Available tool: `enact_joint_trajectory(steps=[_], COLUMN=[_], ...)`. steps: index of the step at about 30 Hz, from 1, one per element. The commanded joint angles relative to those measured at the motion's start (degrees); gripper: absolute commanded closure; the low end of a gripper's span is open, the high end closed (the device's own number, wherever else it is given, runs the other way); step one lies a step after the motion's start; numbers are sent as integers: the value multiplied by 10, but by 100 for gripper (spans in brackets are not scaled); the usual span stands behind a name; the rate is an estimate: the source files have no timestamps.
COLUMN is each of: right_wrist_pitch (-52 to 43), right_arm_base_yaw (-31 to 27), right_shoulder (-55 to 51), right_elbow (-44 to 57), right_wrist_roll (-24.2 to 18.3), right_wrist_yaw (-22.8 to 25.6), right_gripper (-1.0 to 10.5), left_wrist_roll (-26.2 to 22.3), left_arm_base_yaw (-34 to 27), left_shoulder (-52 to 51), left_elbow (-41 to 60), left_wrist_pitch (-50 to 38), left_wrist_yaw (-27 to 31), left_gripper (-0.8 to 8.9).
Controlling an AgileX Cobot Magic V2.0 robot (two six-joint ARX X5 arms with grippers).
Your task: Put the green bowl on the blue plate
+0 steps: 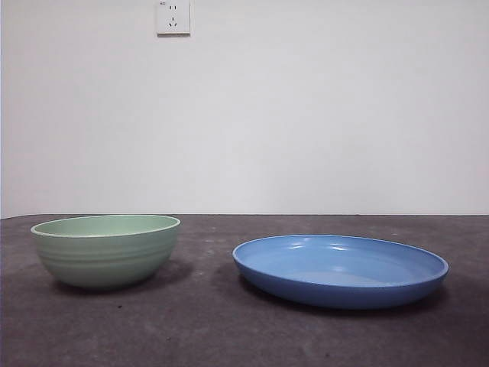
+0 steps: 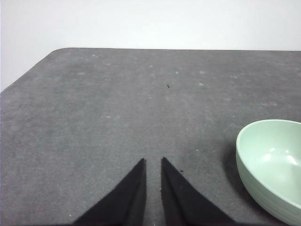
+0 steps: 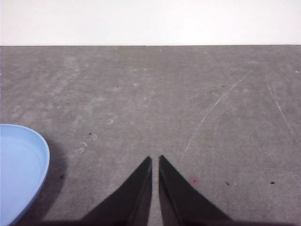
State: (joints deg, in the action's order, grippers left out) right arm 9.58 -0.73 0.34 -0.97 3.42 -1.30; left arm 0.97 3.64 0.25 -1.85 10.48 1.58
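We lose part of the green bowl at the left wrist view's edge, and most of the blue plate at the right wrist view's edge. Wall socket is cropped on top, label too small to read. Neither arm shows in the front view.

Your front camera sat low at the bench's near edge, facing the back wall. Each wrist camera looked down across the bench toward its far edge — sharing the green bowl and the blue plate with the front.
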Motion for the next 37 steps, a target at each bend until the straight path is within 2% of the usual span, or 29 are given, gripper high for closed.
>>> enact_joint_trajectory(steps=[1, 10, 12, 14, 20, 25, 29, 37], right_wrist_pitch=[-6, -5, -5, -5, -10, 5, 43, 158], right_arm_base_yaw=[1, 2, 2, 2, 2, 2, 2, 2], right_shoulder=[-1, -1, -1, -1, -1, 0, 15, 86], right_elbow=[3, 3, 3, 3, -15, -67, -126, -257], right_wrist_roll=[5, 14, 27, 58, 99, 130, 159, 160], right_wrist_yaw=[-1, -4, -9, -20, -49, -77, -79, -116], right_gripper=[925, 925, 925, 926, 933, 934, 934, 934], left_wrist_roll=[0, 14, 17, 21, 101, 137, 170, 184], left_arm_base_yaw=[0, 0, 0, 0, 0, 1, 1, 1], left_shoulder=[-1, -1, -1, -1, 6, 33, 67, 164], left_elbow=[12, 12, 12, 12, -17, -75, -133, -280], left_wrist_pitch=[2, 2, 4, 4, 7, 31, 53, 146], left_wrist_yaw=[2, 2, 2, 2, 2, -32, -54, -103], left_gripper=[764, 769, 798, 798, 798, 798, 798, 798])
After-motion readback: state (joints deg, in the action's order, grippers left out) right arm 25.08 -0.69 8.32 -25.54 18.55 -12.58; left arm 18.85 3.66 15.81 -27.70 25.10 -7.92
